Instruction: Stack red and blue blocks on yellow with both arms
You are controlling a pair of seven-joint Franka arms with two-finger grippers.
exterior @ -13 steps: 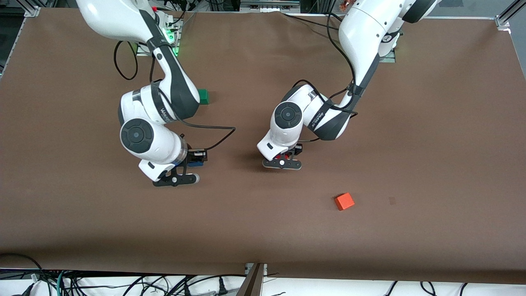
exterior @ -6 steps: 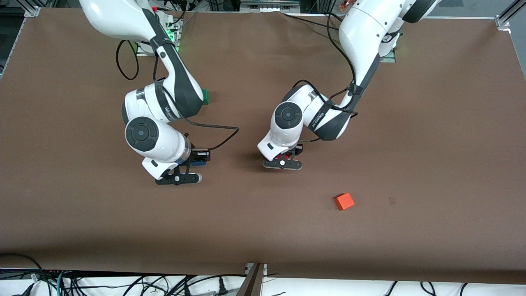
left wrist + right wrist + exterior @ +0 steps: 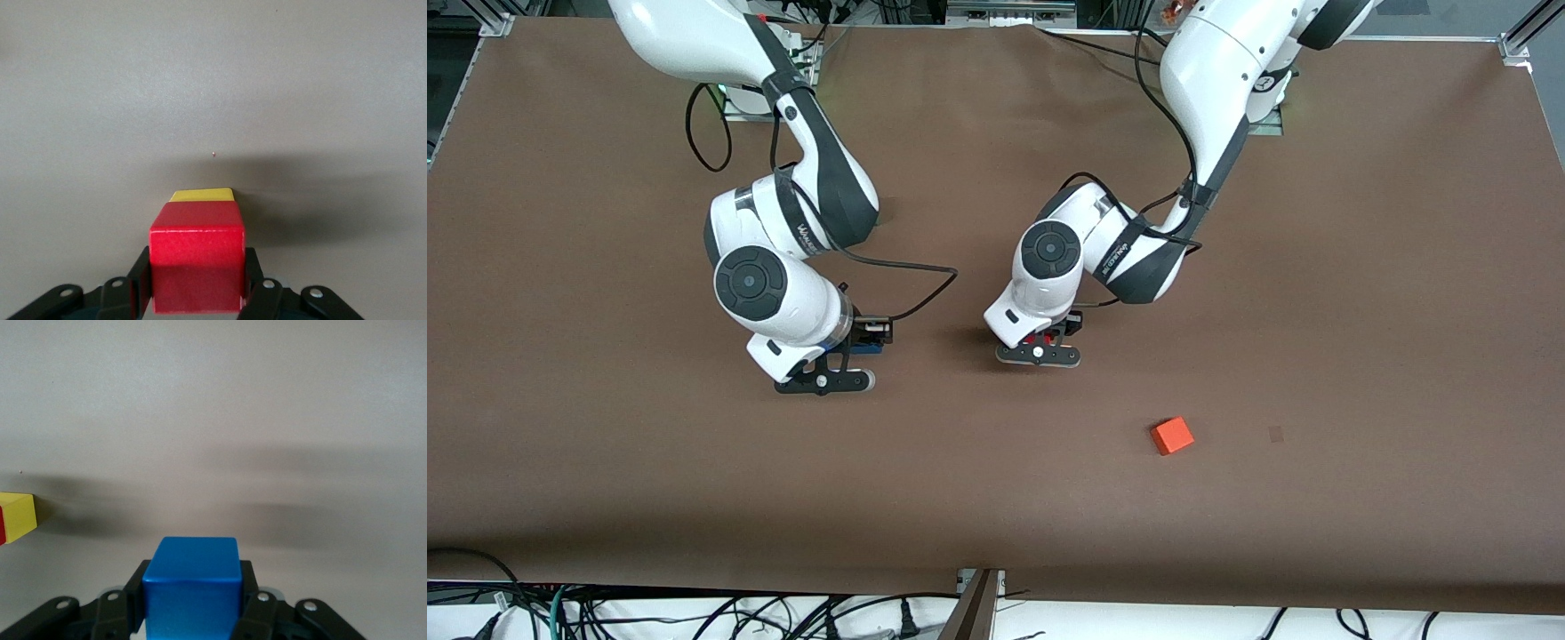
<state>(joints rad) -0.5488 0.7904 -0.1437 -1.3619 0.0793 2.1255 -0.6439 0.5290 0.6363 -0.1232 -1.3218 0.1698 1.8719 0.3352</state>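
Observation:
My left gripper is low over the middle of the table, shut on the red block. In the left wrist view its fingers clamp the red block directly over the yellow cube. Only the yellow cube's top edge shows, and I cannot tell whether the two touch. The yellow cube is hidden in the front view. My right gripper is shut on the blue block and holds it above the table, beside the stack toward the right arm's end. In the right wrist view the blue block fills the fingers, and the yellow cube shows at the edge.
An orange cube lies on the brown table, nearer to the front camera than the left gripper and toward the left arm's end. A black cable loops from the right wrist. The green cube is hidden under the right arm.
My right arm has moved with the blue block toward the left gripper and the stack, and now covers the green cube. The left arm has not moved.

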